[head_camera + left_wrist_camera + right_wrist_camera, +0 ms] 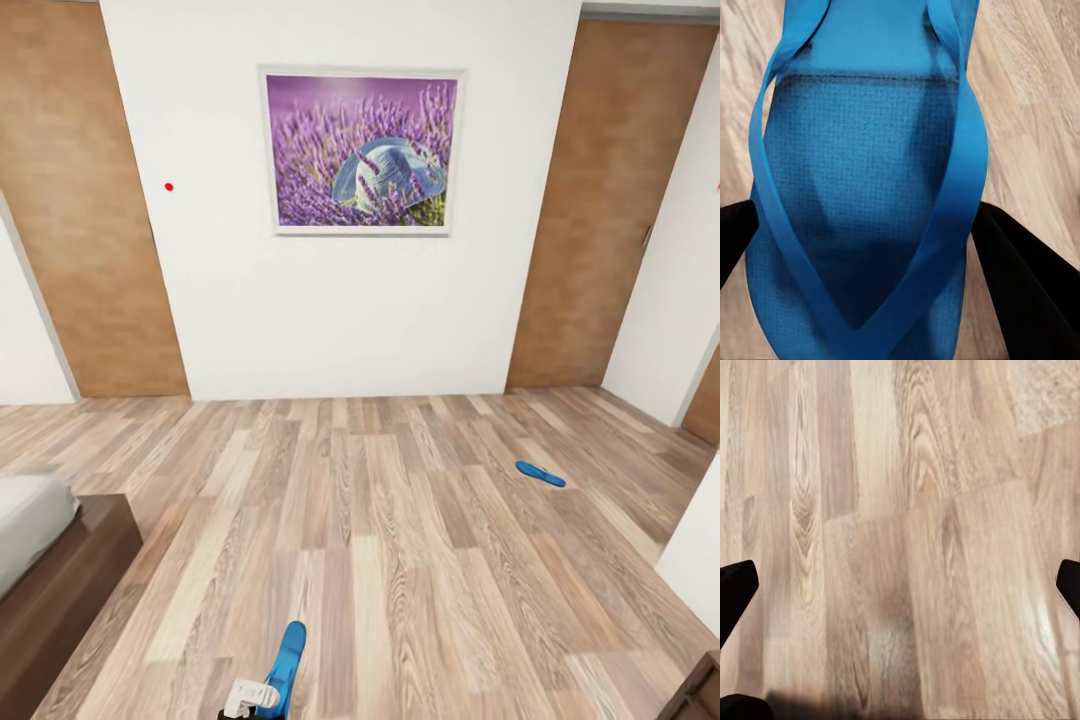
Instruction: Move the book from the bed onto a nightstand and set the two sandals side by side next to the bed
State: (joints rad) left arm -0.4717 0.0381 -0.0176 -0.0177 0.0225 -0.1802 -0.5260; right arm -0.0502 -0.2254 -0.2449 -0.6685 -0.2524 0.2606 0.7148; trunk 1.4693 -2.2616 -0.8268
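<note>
**A:** Sandals status: one blue flip-flop (870, 187) is pinched in the left pincer (870, 247). In the left wrist view a black finger (1027, 285) sits against each long edge of the sole, straps facing the camera. In the head view the same flip-flop (287, 655) stands up from the bottom edge, held above the floor, with the pale wrist hardware just beside its lower end.

**B:** Second one?

**A:** Second flip-flop (540, 473) lies flat on the wood-plank floor (400, 560), well apart from the bed and over toward the right-hand brown door (600, 210).

**B:** Bed?

**A:** Corner of the bed (50, 560) shows at the lower left of the head view: pale mattress on a dark brown frame. The held flip-flop is off to the right of that corner, not touching it.

**B:** Right pincer?

**A:** Right pincer (900, 592) is spread. Black fingertips (735, 592) sit at opposite edges of the right wrist view, bare planks between them, pinching nothing.

**B:** Landmarks?

**A:** Lavender painting (362, 150) with a hat in it hangs on the white wall, across the floor from the bed. Another brown door (80, 200) stands left of the painting. Small red dot (168, 186) on the wall between painting and left door. Dark brown furniture corner (700, 690) at the bottom right, can't tell what it is.
</note>
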